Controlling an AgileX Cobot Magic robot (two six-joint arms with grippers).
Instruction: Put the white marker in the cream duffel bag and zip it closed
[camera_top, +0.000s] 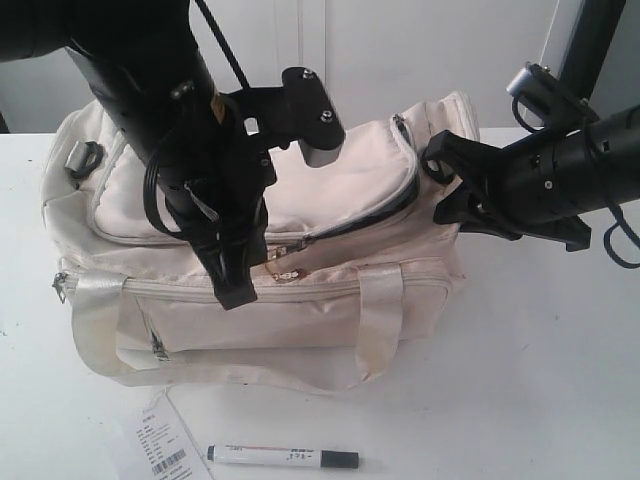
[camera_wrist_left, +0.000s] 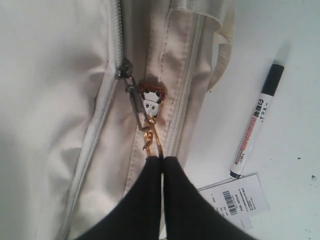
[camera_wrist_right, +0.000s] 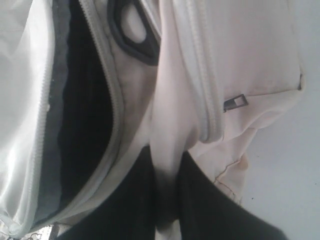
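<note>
Ok, left gripper (camera_wrist_left: 161, 159): jaws pressed together on the gold clasp of the zip pull (camera_wrist_left: 149, 137), nothing else between them. A small brown-and-white charm (camera_wrist_left: 151, 97) hangs on the same chain, which runs to the slider of the top zip (camera_wrist_left: 119, 30). In the exterior view this gripper sits over the middle of the bag (camera_top: 300, 310), at its top front edge. Right gripper (camera_wrist_right: 167, 155): nearly closed, pinching a fold of the bag's cream fabric at the bag's 3 o'clock end. Just beside that grip the top zip gapes, with the dark inside showing. The marker (camera_top: 283, 458) is outside the bag, flat on the white table (camera_top: 540, 380) at 6 o'clock from it and apart from it, black cap toward 3 o'clock. A paper tag (camera_top: 160, 445) with a barcode lies just beside the marker's 9 o'clock end.
</note>
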